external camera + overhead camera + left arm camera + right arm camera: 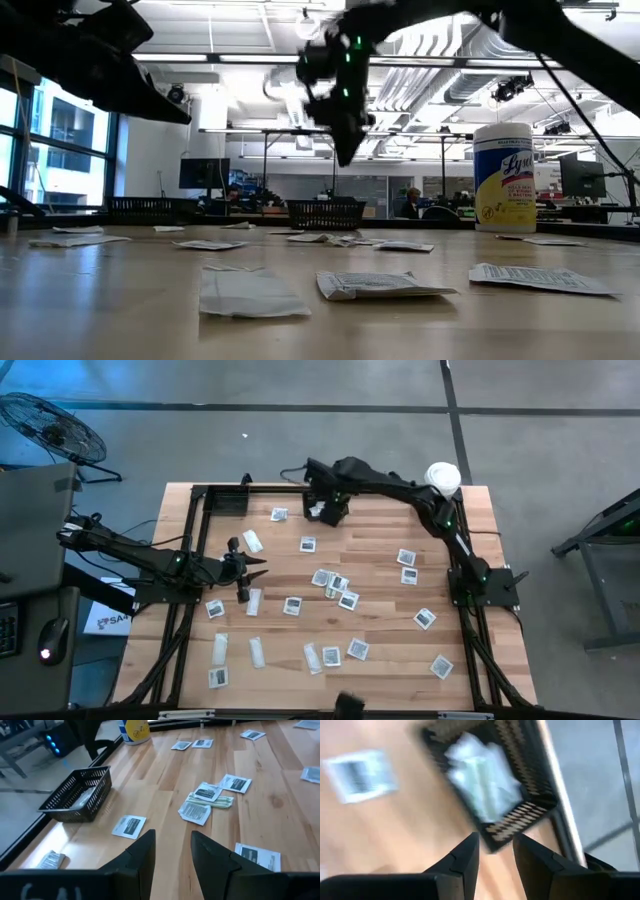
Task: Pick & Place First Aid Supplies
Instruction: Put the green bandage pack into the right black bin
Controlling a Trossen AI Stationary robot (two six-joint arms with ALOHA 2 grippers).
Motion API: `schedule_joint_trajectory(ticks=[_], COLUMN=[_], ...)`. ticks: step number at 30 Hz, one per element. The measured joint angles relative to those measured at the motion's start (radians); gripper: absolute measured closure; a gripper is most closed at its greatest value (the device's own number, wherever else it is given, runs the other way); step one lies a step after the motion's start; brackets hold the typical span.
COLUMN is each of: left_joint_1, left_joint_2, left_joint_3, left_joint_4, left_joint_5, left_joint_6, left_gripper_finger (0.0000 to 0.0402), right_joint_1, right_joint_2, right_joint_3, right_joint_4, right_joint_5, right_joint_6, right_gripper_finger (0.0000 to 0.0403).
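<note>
Several small white first aid packets lie flat across the wooden table (380,530), with a cluster near the middle (335,585) (207,800) that includes a greenish-tan strip (220,802). A black mesh basket (520,815) (80,795) at the far edge holds white packets (480,775). My right gripper (325,512) (495,840) hangs above this basket, pointing steeply down, open by a narrow gap with nothing between its fingers. My left gripper (256,570) (172,837) waits raised over the table's left part, open and holding nothing.
A large white tub with a yellow label (443,478) (503,178) stands at the far right corner. A second black basket (228,502) (150,208) sits at the far left. One packet (360,775) lies on the table beside the basket below my right gripper.
</note>
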Motion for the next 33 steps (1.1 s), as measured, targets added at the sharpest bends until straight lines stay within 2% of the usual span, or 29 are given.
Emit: schedule_joint_trajectory(ticks=[6, 11, 18, 23, 29, 33], left_joint_1=[0.000, 0.000, 0.000, 0.000, 0.000, 0.000], left_joint_2=[0.000, 0.000, 0.000, 0.000, 0.000, 0.000], left_joint_3=[0.000, 0.000, 0.000, 0.000, 0.000, 0.000], left_joint_4=[0.001, 0.001, 0.001, 0.001, 0.003, 0.001], left_joint_5=[0.001, 0.010, 0.000, -0.054, -0.066, -0.046], left_joint_6=[0.017, 0.017, 0.017, 0.018, 0.018, 0.017], left_gripper_finger=[0.0280, 0.0280, 0.0280, 0.0280, 0.0280, 0.0280], right_joint_1=[0.201, 0.379, 0.606, 0.720, 0.848, 0.877], right_joint_2=[-0.023, -0.018, -0.014, -0.012, 0.019, 0.031], right_joint_3=[0.001, 0.001, -0.001, -0.001, -0.001, -0.001], right_joint_4=[-0.015, -0.005, 0.000, 0.034, 0.245, 0.346], right_joint_5=[-0.010, -0.034, 0.061, 0.069, 0.109, 0.116], right_joint_6=[0.085, 0.223, 0.445, 0.593, 0.564, 0.518], right_gripper_finger=[0.0289, 0.0289, 0.0289, 0.0289, 0.0289, 0.0289])
